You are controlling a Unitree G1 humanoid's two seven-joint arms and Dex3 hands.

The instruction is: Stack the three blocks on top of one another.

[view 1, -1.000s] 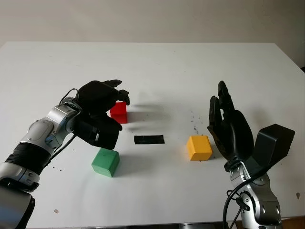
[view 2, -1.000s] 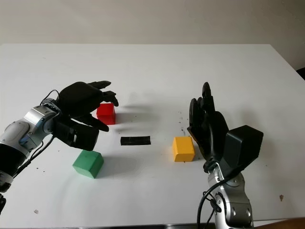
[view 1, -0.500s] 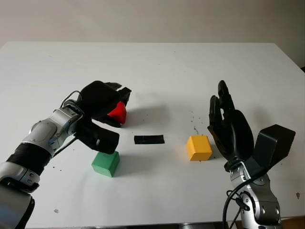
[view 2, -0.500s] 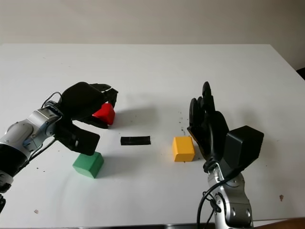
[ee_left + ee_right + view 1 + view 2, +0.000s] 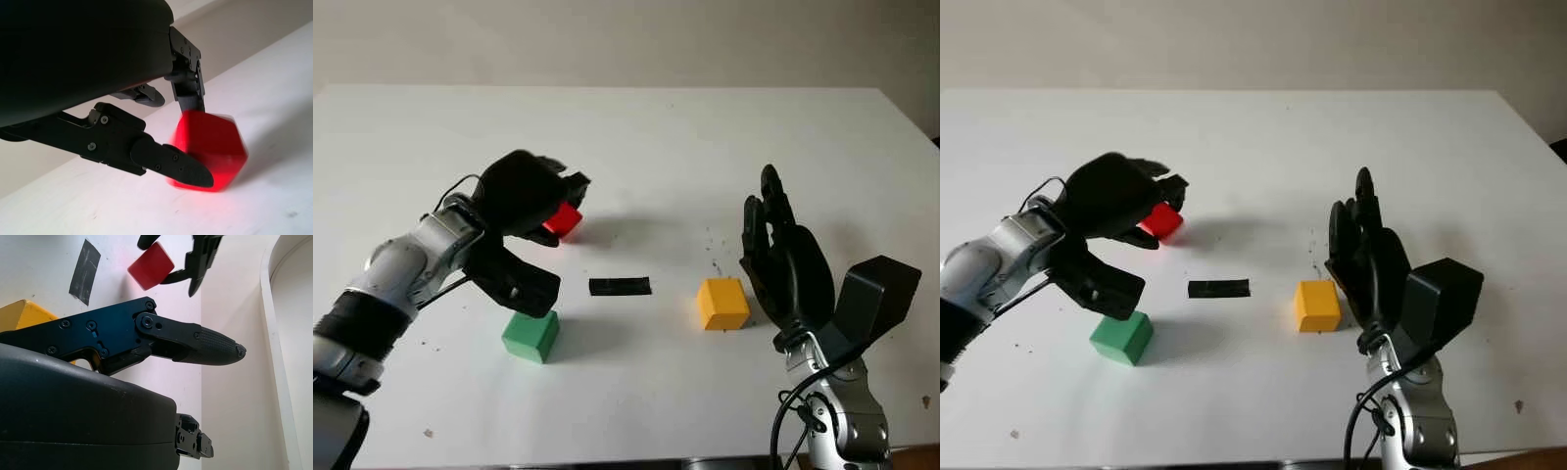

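Note:
My left hand [image 5: 553, 201] is shut on the red block [image 5: 564, 219], holding it tilted and a little above the table at centre left; its fingers [image 5: 166, 161] wrap the block [image 5: 208, 147] in the left wrist view. The green block [image 5: 530, 334] sits on the table just in front of that hand. The yellow block [image 5: 722, 303] rests right of centre. My right hand [image 5: 781, 257] stands open just right of the yellow block, apart from it. The right wrist view shows the red block [image 5: 150, 265] and a corner of the yellow block [image 5: 24, 313].
A strip of black tape [image 5: 620, 286] lies on the white table [image 5: 656, 137] between the green and yellow blocks. The far half of the table is bare white surface.
My left hand closed on the red block and has lifted it off the table, tilting it and carrying it slightly up and right. The right hand has not moved.

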